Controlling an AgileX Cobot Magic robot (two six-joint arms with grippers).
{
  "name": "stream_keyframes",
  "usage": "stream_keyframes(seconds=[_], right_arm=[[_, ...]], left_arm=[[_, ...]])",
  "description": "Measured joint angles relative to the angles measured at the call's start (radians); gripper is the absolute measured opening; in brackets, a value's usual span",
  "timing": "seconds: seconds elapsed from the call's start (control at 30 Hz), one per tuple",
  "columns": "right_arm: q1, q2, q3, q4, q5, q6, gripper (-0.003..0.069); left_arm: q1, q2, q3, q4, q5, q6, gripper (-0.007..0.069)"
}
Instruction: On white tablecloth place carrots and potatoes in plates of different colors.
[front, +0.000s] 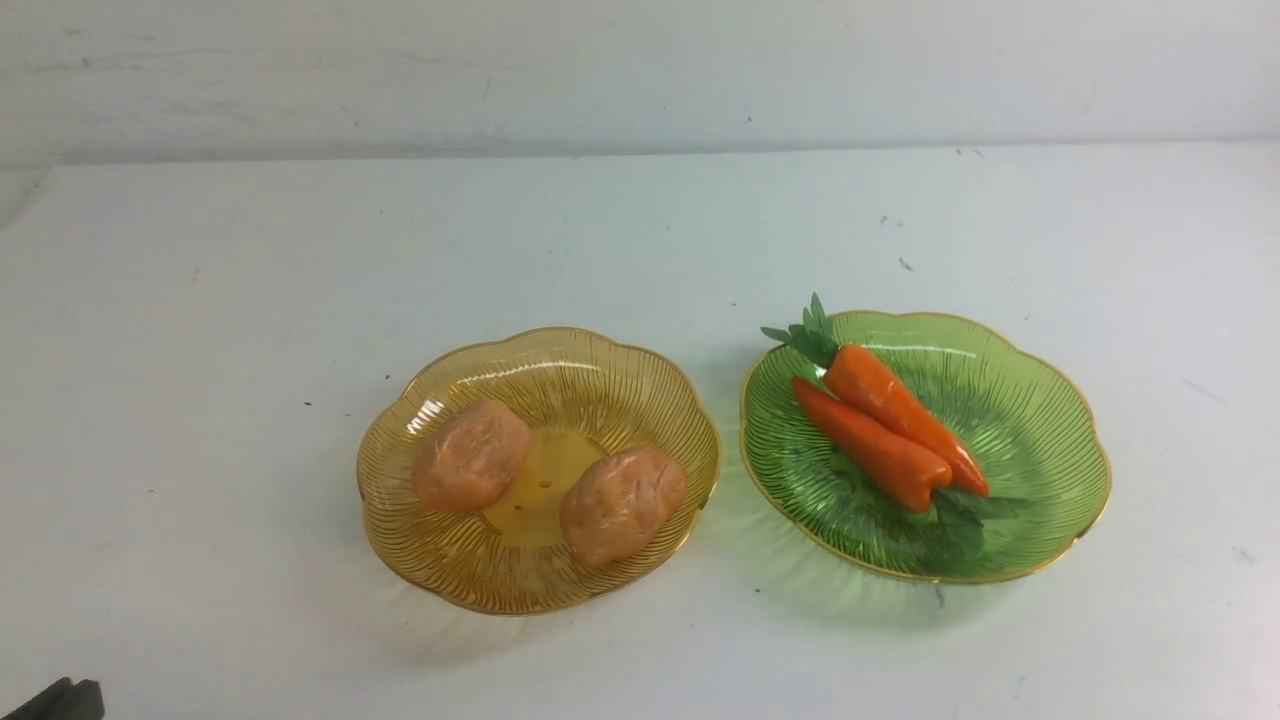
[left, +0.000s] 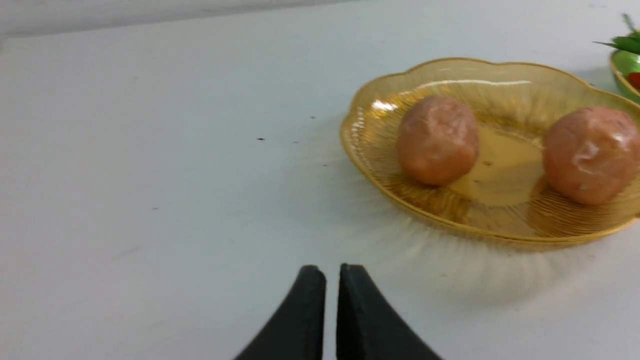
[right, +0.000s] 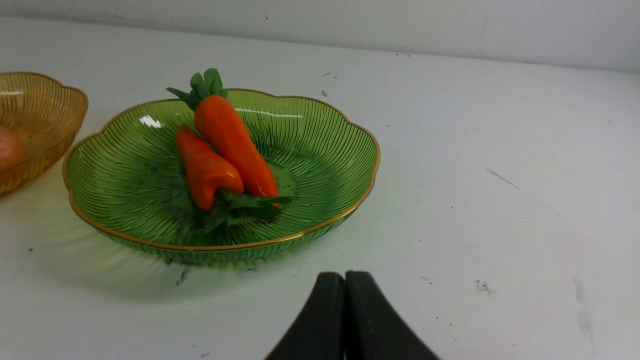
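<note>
Two plates sit side by side on the white tablecloth (front: 250, 300), rims close but apart. My left claw (left: 332, 272) hangs low over bare cloth, tips nearly touching, only a hair of a gap, gripping nothing. Ahead of it and toward my right side stands the amber plate (left: 380, 85). Both potatoes lie inside: the rounder potato (left: 438, 140) on the side nearer this claw's line, the longer potato (left: 590, 154) further toward my right, a strip of bare plate floor between them.

My right claw (right: 344, 280) is pressed fully closed, empty, over bare cloth. Ahead of it and toward my left side sits the green plate (right: 325, 140). Both carrots (right: 220, 150) lie in it side by side, touching along their lengths, head to tail: one leafy top points away from the claw, the other toward it.
</note>
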Motion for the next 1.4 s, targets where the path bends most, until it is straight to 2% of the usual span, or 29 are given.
stream_keyframes(seconds=[0.13, 1.4], right_arm=[[0.0, 0.0, 0.0, 0.0, 0.0, 0.0, -0.0015], [0.0, 0.0, 0.0, 0.0, 0.001, 0.02, -0.0015]], left_arm=[[0.083, -0.038, 0.054, 0.012, 0.011, -0.032, 0.0027], [0.081, -0.041, 0.054, 0.014, 0.029, -0.043, 0.0027]])
